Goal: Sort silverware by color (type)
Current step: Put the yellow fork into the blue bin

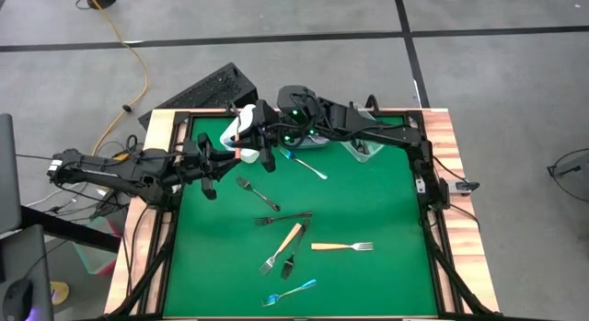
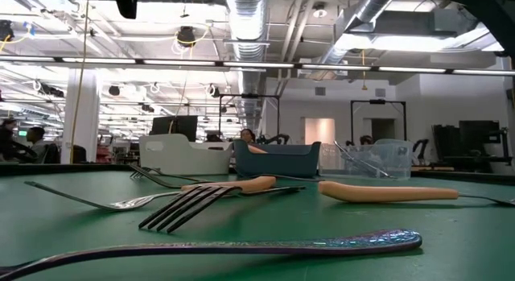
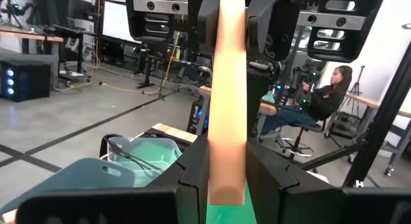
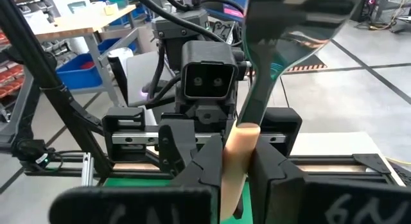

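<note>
Silverware [image 1: 294, 236] lies scattered over the green mat [image 1: 368, 284] in the high view: black-handled forks at centre, orange-handled ones nearer, a blue one near the front edge and another by the far bins [image 1: 363, 148]. The left gripper [image 1: 247, 148] and right gripper [image 1: 267, 142] meet above the far-left part of the mat. The low view shows forks lying flat, bins behind, and an open workshop with ceiling ducts. In the left wrist view, both grippers pinch one orange-handled utensil [image 3: 228, 108]; a seated person [image 3: 318, 99] is beyond. The right wrist view shows the fingers [image 4: 273, 172] clamped on that handle.
</note>
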Controlling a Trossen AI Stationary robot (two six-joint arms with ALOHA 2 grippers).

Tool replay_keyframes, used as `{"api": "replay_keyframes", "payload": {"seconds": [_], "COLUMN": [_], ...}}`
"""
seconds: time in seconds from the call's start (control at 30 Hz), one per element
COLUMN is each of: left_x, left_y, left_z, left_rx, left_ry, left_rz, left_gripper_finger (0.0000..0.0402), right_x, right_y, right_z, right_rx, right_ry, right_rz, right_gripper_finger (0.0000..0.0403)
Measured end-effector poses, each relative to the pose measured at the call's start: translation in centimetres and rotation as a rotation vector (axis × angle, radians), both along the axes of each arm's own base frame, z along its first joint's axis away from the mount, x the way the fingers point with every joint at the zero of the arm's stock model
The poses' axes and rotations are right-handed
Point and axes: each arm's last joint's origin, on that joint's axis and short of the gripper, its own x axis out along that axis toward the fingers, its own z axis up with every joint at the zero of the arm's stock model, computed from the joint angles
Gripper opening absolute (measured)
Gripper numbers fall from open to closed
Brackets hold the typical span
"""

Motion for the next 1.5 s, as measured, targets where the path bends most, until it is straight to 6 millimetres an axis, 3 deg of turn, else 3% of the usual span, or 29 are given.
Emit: {"api": "replay_keyframes", "payload": {"seconds": [0.27,0.73,1.23,1.5], "left_x": [0.0,-0.1,-0.3,-0.4], "left_y": [0.0,0.4,0.5,1.0], "left_z": [0.0,-1.5,-2.0,-2.7], "left_rx": [-0.007,-0.143,-0.169,-0.293], "left_ry": [0.000,0.096,0.133,0.145], "left_rz": [0.012,0.128,0.184,0.234], "left_gripper_finger": [0.0071,0.0160,0.0165,0.0165], "right_x": [0.0,-0.8,-3.7,-4.7], "right_y": [0.0,-3.3,-8.7,-10.6], "right_z": [-0.1,-0.7,-2.3,-2.8], "right_rx": [-0.008,-0.025,-0.067,-0.095], "right_ry": [0.013,0.098,0.363,0.421], "right_rz": [-0.033,-0.179,-0.373,-0.399], "right_gripper_finger": [0.0042,0.0042,0.0042,0.0042]}}
